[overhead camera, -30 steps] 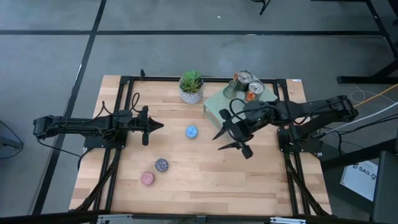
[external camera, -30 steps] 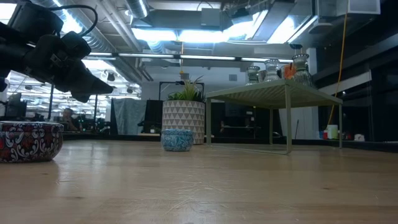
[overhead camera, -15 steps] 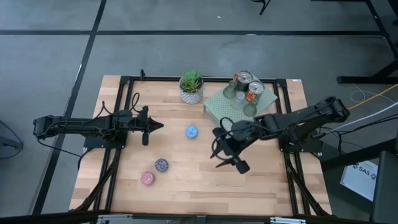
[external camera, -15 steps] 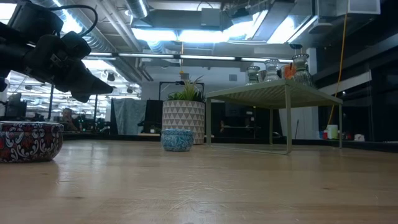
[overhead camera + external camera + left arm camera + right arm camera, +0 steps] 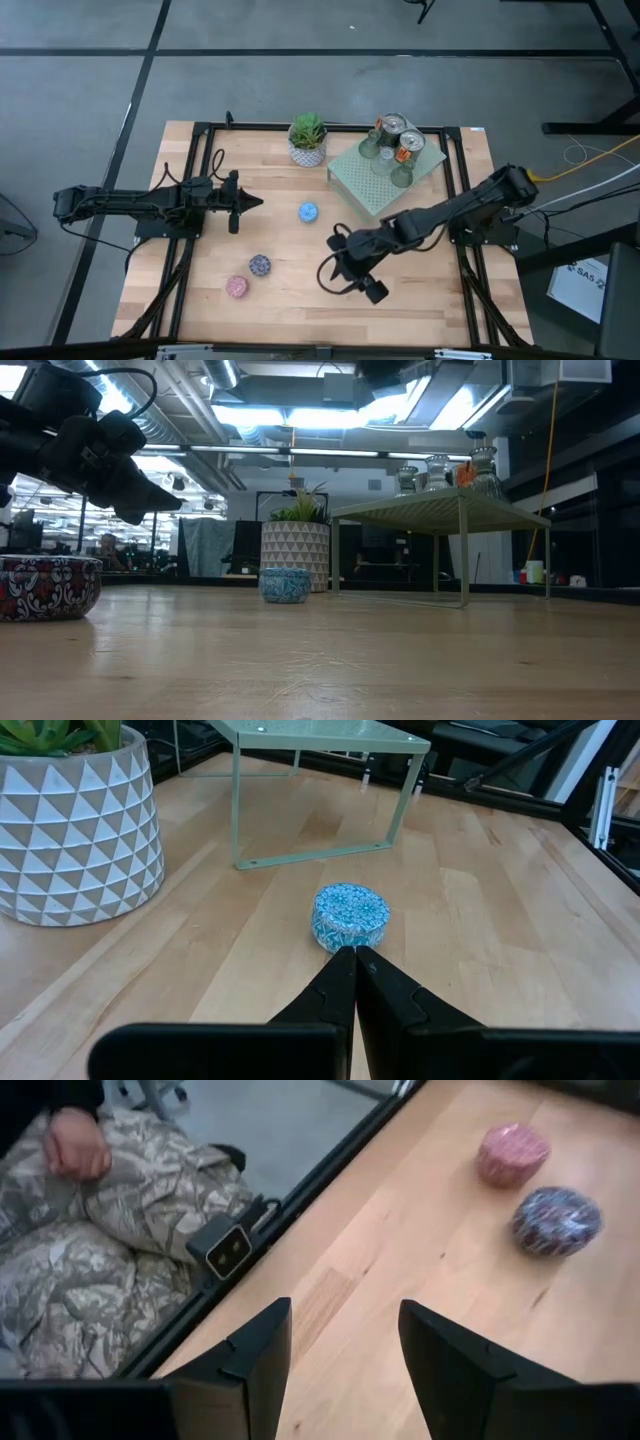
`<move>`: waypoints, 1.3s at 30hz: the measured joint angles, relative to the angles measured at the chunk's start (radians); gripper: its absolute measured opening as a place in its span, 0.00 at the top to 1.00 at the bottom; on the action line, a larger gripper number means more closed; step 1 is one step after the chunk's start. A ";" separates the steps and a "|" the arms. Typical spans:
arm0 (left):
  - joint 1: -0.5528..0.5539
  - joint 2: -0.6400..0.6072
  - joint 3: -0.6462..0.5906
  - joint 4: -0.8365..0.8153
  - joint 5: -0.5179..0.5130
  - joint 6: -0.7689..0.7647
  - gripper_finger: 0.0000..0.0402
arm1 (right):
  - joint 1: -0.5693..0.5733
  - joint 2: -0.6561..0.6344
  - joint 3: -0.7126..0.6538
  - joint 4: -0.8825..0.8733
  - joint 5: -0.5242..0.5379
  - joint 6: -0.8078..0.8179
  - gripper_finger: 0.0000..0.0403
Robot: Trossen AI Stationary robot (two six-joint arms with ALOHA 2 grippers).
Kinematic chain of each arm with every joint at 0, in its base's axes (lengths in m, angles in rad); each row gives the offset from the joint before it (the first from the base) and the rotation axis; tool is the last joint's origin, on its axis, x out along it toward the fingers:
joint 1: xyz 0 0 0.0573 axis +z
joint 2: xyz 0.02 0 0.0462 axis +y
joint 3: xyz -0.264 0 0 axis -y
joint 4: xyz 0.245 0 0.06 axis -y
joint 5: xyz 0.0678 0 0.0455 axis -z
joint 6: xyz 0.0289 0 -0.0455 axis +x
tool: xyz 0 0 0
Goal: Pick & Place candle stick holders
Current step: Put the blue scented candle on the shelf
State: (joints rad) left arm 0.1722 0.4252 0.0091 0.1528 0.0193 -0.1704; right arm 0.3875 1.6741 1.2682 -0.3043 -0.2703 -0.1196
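Three candle stick holders rest by their bases on the bare wood: a blue one (image 5: 308,212), a purple mosaic one (image 5: 260,265) and a pink one (image 5: 237,287). Several more, two of them shiny (image 5: 388,125), stand on the pale green slab (image 5: 372,183). My right gripper (image 5: 329,260) hovers open over mid-table, right of the purple holder (image 5: 557,1220) and the pink one (image 5: 512,1153), with nothing between its fingers. At the left, my left gripper (image 5: 353,955) is shut and points at the blue holder (image 5: 350,917) from a short way off.
A green plant in a white patterned pot (image 5: 307,140) stands at the far edge beside the slab. The slab stands on thin legs (image 5: 236,815). A small camera (image 5: 228,1250) sits at the table's near edge, and a person in camouflage trousers (image 5: 90,1250) sits beyond it.
My right gripper has come away from the slab, down and toward the table's near left, and now hangs well to the right of the purple and pink holders. It has tipped further downward, and its fingers have stayed open. Nothing on the table has moved.
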 joint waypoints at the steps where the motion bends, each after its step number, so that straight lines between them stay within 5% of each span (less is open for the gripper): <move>1: 0.000 0.000 0.000 0.000 0.000 0.000 0.99 | 0.002 0.010 0.000 0.002 0.000 0.000 0.53; 7: 0.000 0.000 0.000 0.000 0.000 0.000 0.99 | 0.010 0.061 0.000 0.092 0.052 0.051 0.53; 19: 0.000 0.000 0.000 0.000 0.000 0.000 0.99 | 0.083 0.123 0.000 0.113 0.353 0.039 0.53; 29: 0.000 0.000 0.000 0.000 0.000 0.000 0.98 | 0.166 0.119 0.000 0.076 0.363 0.003 0.61; 39: 0.000 0.000 0.000 0.000 0.000 0.000 0.98 | 0.154 0.127 0.000 0.076 0.624 0.068 0.67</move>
State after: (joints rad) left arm 0.1721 0.4249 0.0093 0.1528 0.0193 -0.1705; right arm 0.5419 1.8011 1.2682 -0.2281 0.3539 -0.0517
